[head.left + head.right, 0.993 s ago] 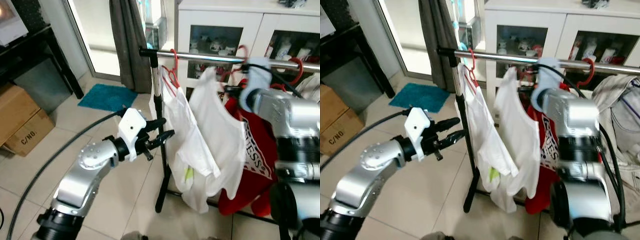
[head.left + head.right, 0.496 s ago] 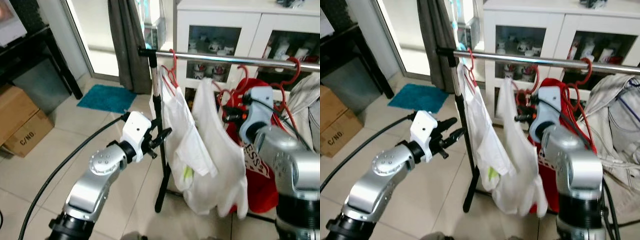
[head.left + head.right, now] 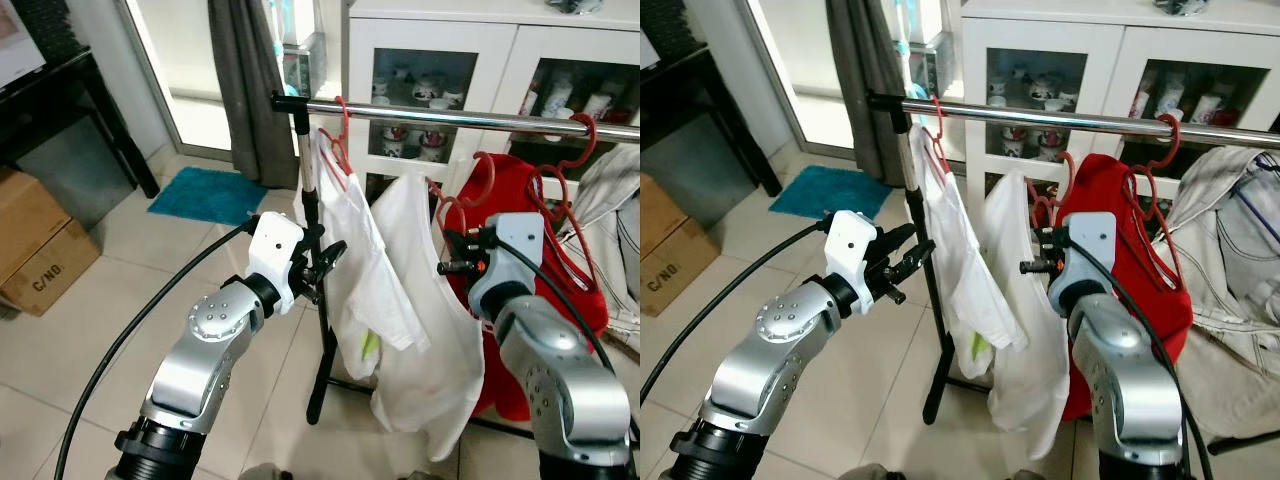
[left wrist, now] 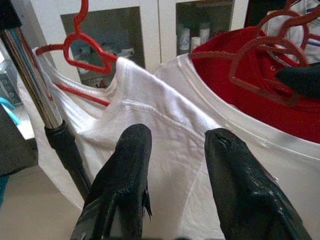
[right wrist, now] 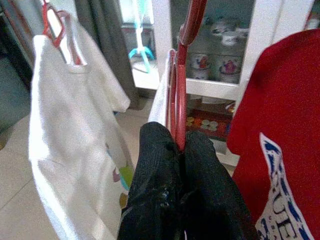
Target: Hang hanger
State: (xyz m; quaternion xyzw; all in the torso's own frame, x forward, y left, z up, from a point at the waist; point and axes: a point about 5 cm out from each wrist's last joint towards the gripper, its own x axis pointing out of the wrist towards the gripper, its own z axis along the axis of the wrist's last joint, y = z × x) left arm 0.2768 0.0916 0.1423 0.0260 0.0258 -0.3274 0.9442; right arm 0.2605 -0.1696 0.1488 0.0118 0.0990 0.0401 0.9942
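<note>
A white glass-door cabinet [image 3: 470, 60] is standing behind a chrome clothes rail [image 3: 450, 117] on a tiled floor [image 3: 120, 300]. The right claw [image 5: 181, 150] is pinching the red hanger [image 5: 181, 85] with its fingers pressed together, the hanger's neck rising straight out from between them, just below the rail and left of a hanging red shirt [image 3: 540, 250]. A white T-shirt [image 3: 425, 300] is draping from that hanger. The left claw [image 4: 172, 145], spread and holding nothing, is pointing at another white shirt [image 3: 350, 240] near the rail's left post [image 3: 312, 230].
</note>
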